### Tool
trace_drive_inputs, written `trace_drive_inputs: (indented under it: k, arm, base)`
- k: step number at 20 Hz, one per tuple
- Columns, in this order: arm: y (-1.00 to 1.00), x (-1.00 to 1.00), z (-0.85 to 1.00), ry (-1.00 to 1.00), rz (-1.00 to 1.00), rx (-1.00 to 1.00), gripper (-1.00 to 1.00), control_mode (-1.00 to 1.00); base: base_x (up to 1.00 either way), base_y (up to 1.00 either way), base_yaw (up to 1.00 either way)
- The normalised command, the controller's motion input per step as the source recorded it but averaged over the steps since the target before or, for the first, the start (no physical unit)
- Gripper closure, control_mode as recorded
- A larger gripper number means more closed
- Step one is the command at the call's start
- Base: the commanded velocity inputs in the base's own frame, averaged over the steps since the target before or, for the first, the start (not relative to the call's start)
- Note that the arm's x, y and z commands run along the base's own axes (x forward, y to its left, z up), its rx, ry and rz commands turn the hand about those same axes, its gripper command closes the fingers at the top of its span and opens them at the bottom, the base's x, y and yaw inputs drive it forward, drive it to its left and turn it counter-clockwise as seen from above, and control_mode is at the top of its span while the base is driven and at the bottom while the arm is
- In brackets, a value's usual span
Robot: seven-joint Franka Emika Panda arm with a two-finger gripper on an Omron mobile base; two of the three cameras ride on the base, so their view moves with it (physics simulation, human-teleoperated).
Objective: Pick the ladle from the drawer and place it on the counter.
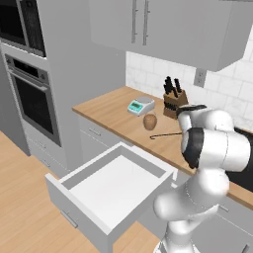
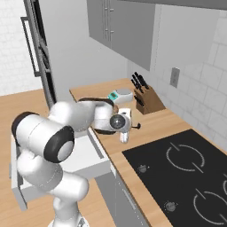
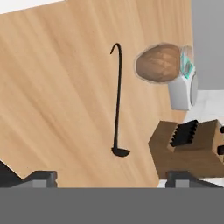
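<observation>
The thin black ladle lies flat on the light-brown wood counter, its small cup toward the knife block; it also shows as a dark line on the counter. My gripper hangs above the counter just off the ladle's cup end, open, its dark fingertips spread wide with nothing between them. From the right base view the gripper points down over the counter. The drawer stands pulled out below, its white inside bare.
A wooden knife block with black-handled knives stands by the tiled wall. A brown rounded object and a small scale sit beside the ladle. The black cooktop lies to the right. An oven column stands at left.
</observation>
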Motion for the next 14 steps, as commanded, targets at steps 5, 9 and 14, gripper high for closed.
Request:
trace_drive_inputs:
  k: [5, 9, 14]
  arm:
    - [-0.69, -1.00, 1.00, -0.08, 0.00, 0.13, -1.00, -1.00]
    - [0.18, -1.00, 1.00, 0.14, 0.00, 0.21, -1.00, -1.00]
    - [0.77, -0.93, 1.00, 0.11, 0.00, 0.05, -1.00, -1.00]
  base:
    - [0.00, 0.00, 0.00]
    - [0.00, 0.00, 0.00]
    - [0.00, 0.00, 0.00]
